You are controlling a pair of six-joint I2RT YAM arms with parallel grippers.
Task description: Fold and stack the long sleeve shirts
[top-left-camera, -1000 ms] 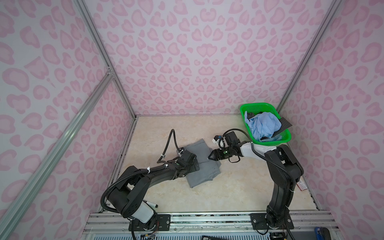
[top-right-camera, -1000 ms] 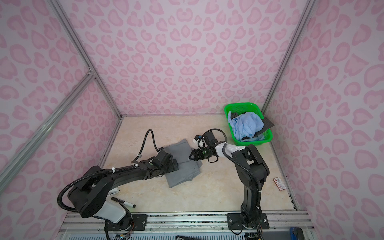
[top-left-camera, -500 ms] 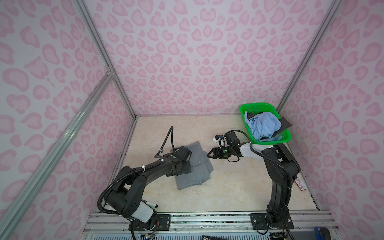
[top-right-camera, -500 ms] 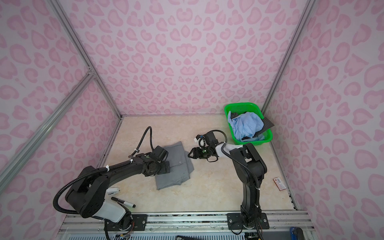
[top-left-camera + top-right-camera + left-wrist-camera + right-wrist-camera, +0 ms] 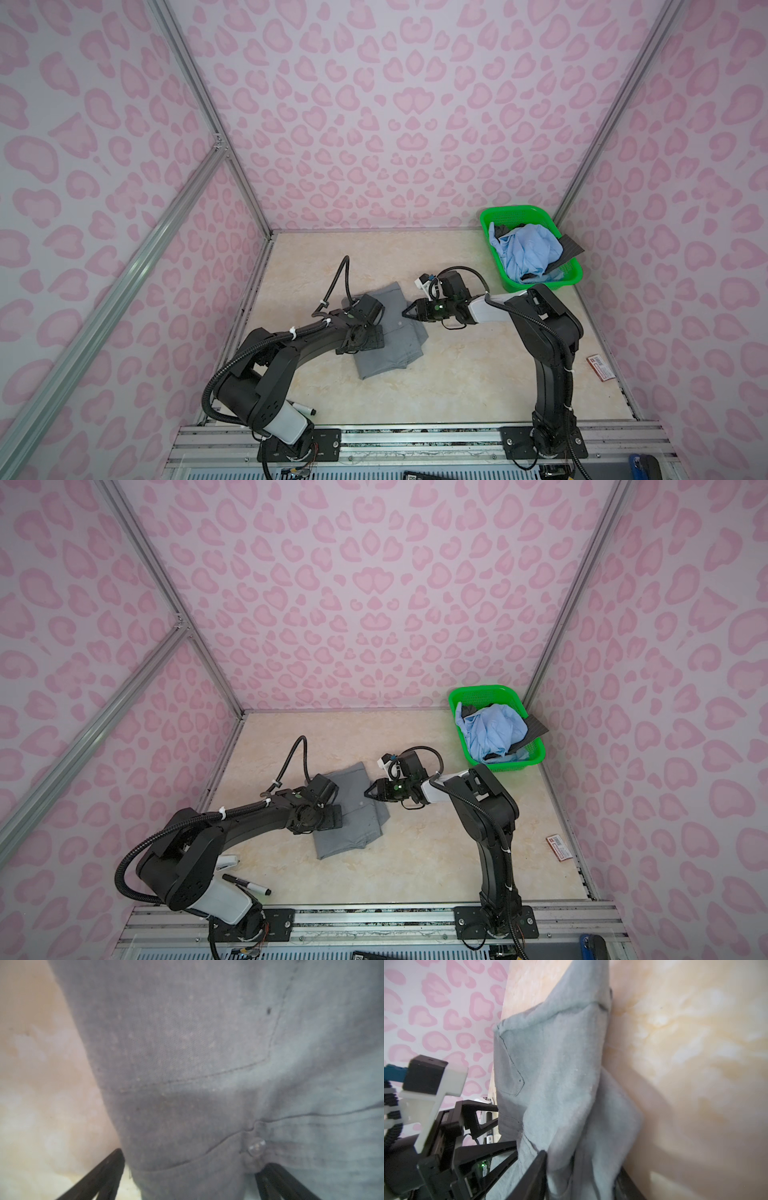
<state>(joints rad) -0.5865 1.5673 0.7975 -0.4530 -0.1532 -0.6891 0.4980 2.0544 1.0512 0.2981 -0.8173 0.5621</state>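
Folded grey shirt (image 5: 392, 332) flat on the beige table (image 5: 457, 374) left of middle, straddled at its left edge by the wide-open left gripper (image 5: 193, 1160) and with the right gripper closing around a bunched fold on its right edge, well apart from the green basket (image 5: 552, 279).

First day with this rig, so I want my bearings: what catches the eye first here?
The pink blotch-patterned walls all around hit first. Next comes the bright green basket in the far right corner of the table, holding a crumpled light blue shirt. In the middle lies a folded grey shirt, with the open left gripper over its left side and the right gripper at its right edge.
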